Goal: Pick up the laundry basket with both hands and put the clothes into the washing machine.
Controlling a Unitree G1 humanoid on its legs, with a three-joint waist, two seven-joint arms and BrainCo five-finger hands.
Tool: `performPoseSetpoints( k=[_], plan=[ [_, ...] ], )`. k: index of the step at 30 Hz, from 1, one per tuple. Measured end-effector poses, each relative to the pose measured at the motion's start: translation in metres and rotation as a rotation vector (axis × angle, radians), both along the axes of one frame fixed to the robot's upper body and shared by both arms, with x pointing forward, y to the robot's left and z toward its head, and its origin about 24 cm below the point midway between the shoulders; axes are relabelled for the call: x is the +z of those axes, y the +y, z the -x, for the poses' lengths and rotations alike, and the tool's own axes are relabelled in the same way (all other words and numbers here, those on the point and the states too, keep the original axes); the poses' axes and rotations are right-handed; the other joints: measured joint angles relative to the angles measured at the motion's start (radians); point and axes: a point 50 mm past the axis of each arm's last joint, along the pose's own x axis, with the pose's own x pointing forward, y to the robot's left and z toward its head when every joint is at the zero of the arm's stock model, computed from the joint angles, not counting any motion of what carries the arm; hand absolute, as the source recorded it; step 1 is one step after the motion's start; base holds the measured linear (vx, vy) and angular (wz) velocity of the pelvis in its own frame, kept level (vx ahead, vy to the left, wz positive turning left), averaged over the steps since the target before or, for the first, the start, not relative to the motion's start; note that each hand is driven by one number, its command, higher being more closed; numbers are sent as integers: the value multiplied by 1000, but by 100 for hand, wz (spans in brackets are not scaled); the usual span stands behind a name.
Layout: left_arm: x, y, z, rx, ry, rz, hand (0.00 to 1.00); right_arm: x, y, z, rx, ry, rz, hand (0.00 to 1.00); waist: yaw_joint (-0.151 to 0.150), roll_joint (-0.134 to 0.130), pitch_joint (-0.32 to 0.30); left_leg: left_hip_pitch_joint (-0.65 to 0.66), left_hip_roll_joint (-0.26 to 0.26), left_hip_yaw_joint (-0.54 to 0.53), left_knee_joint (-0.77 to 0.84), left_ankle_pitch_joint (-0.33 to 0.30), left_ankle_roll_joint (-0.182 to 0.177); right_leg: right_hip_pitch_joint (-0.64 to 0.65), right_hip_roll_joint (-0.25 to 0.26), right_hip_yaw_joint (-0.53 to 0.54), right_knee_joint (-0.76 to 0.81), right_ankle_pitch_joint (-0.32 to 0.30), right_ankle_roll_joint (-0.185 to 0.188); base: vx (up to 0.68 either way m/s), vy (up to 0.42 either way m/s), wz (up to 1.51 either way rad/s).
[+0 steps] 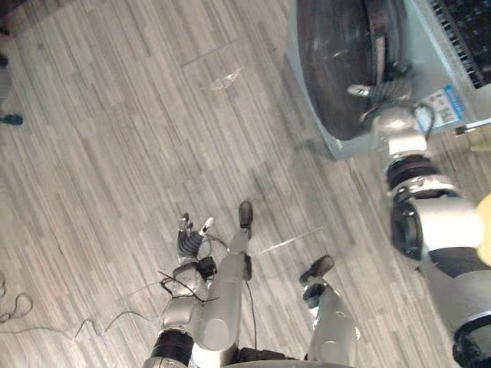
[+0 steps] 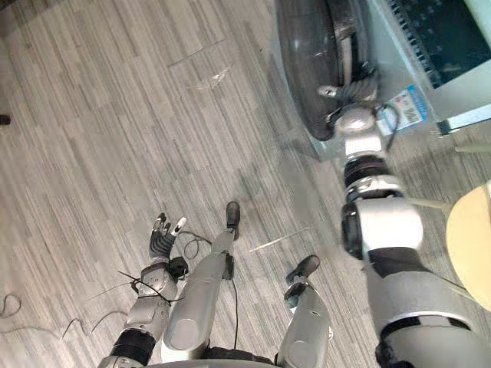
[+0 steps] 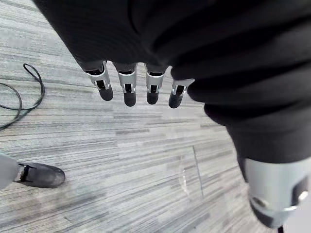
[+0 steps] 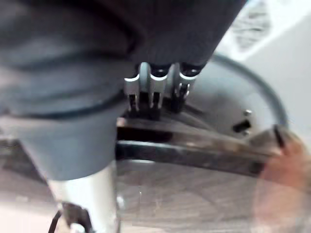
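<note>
Both arms extended: right hand [image 1: 377,92] at washer door [image 1: 334,61], left hand [image 1: 189,241] low.

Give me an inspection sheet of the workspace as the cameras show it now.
surface: wood-look plank floor, with what looks like a patch of clear tape stuck on it.
job's things: washing machine ahead on the robot's right, round dark door towards the floor space.
clutter: small dark object at the far left edge, too small to identify.
hands: left hand hangs open over the floor, holding nothing; right hand is at the door's edge, grasp cannot be told.
cables: loose dark cable on the floor at the left, beyond the robot's own.
surroundings: round beige surface at the right edge.
</note>
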Motion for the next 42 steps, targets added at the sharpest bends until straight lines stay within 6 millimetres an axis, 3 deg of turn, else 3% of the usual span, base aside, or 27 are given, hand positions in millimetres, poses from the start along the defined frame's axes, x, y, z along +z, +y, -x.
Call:
performPoseSetpoints(
  k=[5,9,10,14,17,21,24,27,29,32,34,36,39,42],
  plan=[
    [-2,6,5,-5,0,-2,0,8,-13,2,37,17,32,0,3,5,3,-15,-1,-12,-10,8,-2,-9,5,-5,-2,-1,1,-24,-16,8],
    [-3,4,5,-55,5,2,0,2,-22,5,222,-37,-262,0,4,5,3,-15,-2,-16,-33,18,-4,-14,7,-11,-2,-3,-3,2,-25,3],
    [-4,3,4,-74,6,9,0,-13,-15,5,325,-79,-406,0,8,5,3,-15,-1,-12,-33,18,-4,-18,6,-5,-2,-3,-3,23,-42,-11],
    [-1,1,3,-87,-5,40,0,-46,21,4,544,-137,-691,0,-1,5,2,-3,8,8,-36,19,-5,-28,7,18,2,-2,2,46,-73,-18],
    [17,-2,-2,-80,-87,60,0,-75,57,6,670,-128,-887,0,3,6,2,16,13,18,-39,22,-1,-22,9,29,6,-13,-1,76,-99,-12],
    [59,4,-9,-23,-288,61,0,-108,117,12,802,-98,-1199,0,21,9,0,27,21,33,-37,27,-7,-21,8,31,26,-30,-4,94,-102,-2],
    [81,18,-10,92,-397,86,0,-101,150,18,892,-151,-1361,0,29,9,0,32,21,36,-31,29,-11,-15,1,28,32,-36,-6,52,-55,3],
    [90,22,-9,157,-440,112,0,-91,151,21,915,-231,-1380,0,29,10,-1,53,19,37,-31,29,-12,9,-5,23,31,-37,-5,12,-14,4],
    [97,22,-8,173,-474,107,0,-98,146,25,897,-249,-1353,0,26,9,-14,56,19,35,-33,25,-15,18,-5,12,30,-43,-5,-24,-6,8],
    [108,25,-10,237,-518,111,0,-155,122,35,700,-179,-1379,0,25,8,-45,54,19,33,-34,9,-32,20,-4,3,44,-55,-2,-26,-7,10],
    [122,29,-8,309,-568,65,0,-213,113,54,514,-40,-1412,0,22,6,-55,55,19,30,-35,9,-32,24,1,1,45,-55,-4,1,-30,4],
    [133,28,-6,336,-612,-1,0,-249,110,73,414,62,-1422,0,19,6,-55,57,21,30,-35,9,-32,26,4,2,44,-55,-2,20,-37,1],
    [143,20,-10,298,-647,-129,0,-291,113,102,310,208,-1425,0,5,1,-60,58,25,31,-34,12,-28,27,9,4,41,-54,-3,32,-49,-2],
    [136,13,-27,143,-602,-252,0,-325,112,132,241,372,-1331,0,-11,-7,-69,58,30,38,-31,13,-27,24,14,12,36,-52,-5,30,-51,-9]
  ],
)
